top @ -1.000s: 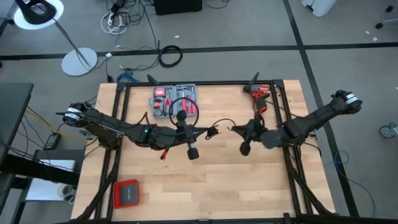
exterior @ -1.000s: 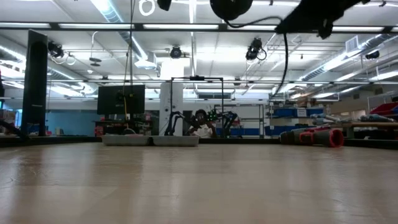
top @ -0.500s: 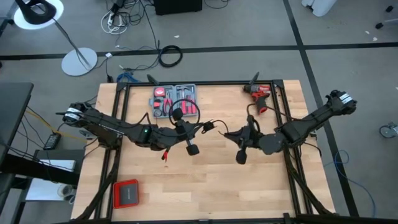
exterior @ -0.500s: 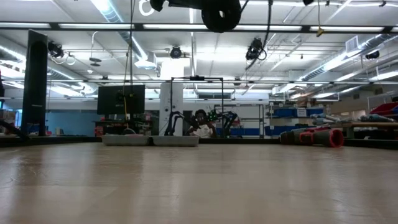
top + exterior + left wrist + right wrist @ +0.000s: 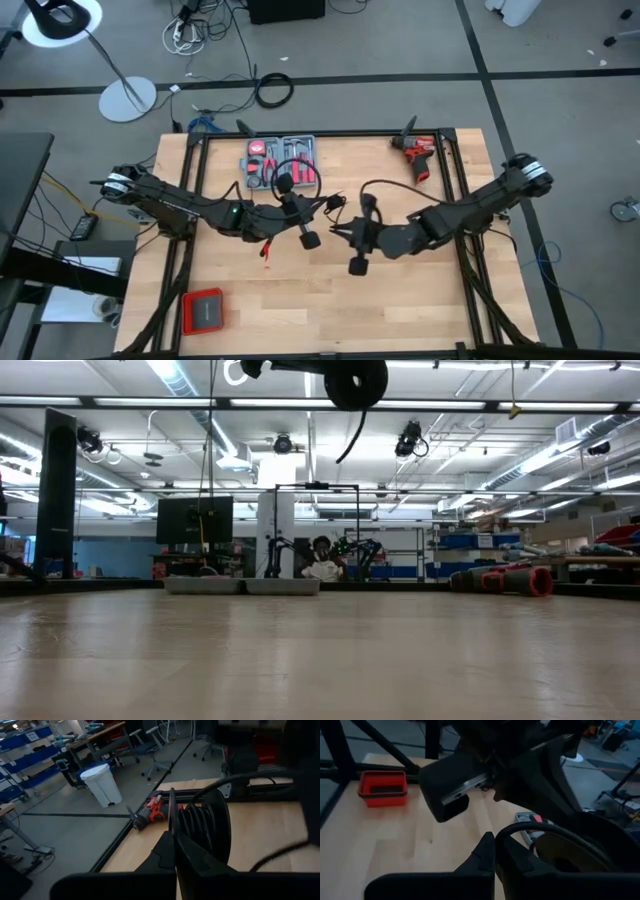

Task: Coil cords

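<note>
Cord [image 5: 352, 200] strung between both arms' closed jaws.

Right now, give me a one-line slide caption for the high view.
Left gripper and right gripper, both shut, hold the black cable above mid-table, between them.

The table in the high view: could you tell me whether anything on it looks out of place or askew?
Nothing looks spilled or damaged. The tool case lies open at the far edge, the drill lies on its side near the far right corner, and the red box sits near left. The cord hangs between both raised arms.
</note>
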